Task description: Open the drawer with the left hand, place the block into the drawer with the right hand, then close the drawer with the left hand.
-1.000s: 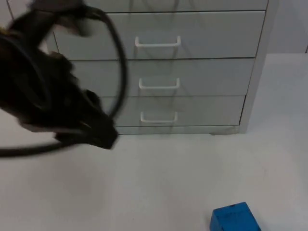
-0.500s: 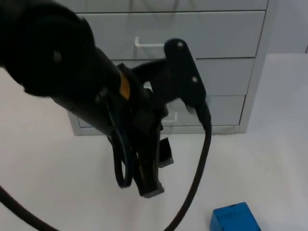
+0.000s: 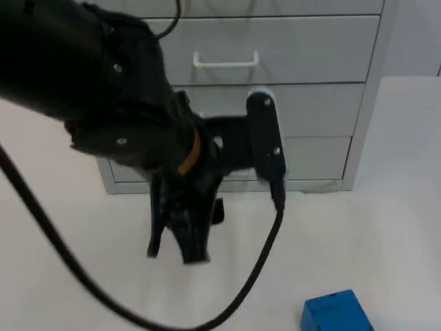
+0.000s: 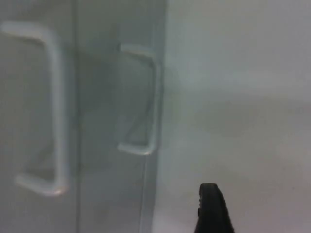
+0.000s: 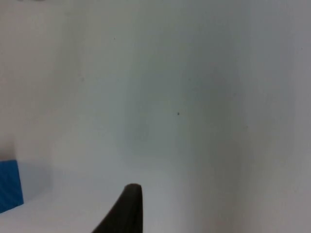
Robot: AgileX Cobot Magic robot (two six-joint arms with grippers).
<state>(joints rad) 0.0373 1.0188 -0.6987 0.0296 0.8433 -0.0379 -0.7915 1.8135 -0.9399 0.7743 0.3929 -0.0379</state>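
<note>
We see all drawers shut. Left hand (image 3: pixel 176 252) hangs over worktop (image 3: pixel 358 241) before cabinet (image 3: pixel 310 103), fingers parted, empty. Blue block (image 3: pixel 336 314) sits near right. Right hand's state: empty; open or closed, cannot tell. Everything left.

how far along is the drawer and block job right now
Nothing looks done yet: every drawer of the cabinet is shut. In hand: the left end effector hangs over the table before the cabinet, near the lower handles. Left: open a drawer, put the blue block inside, close it.
</note>
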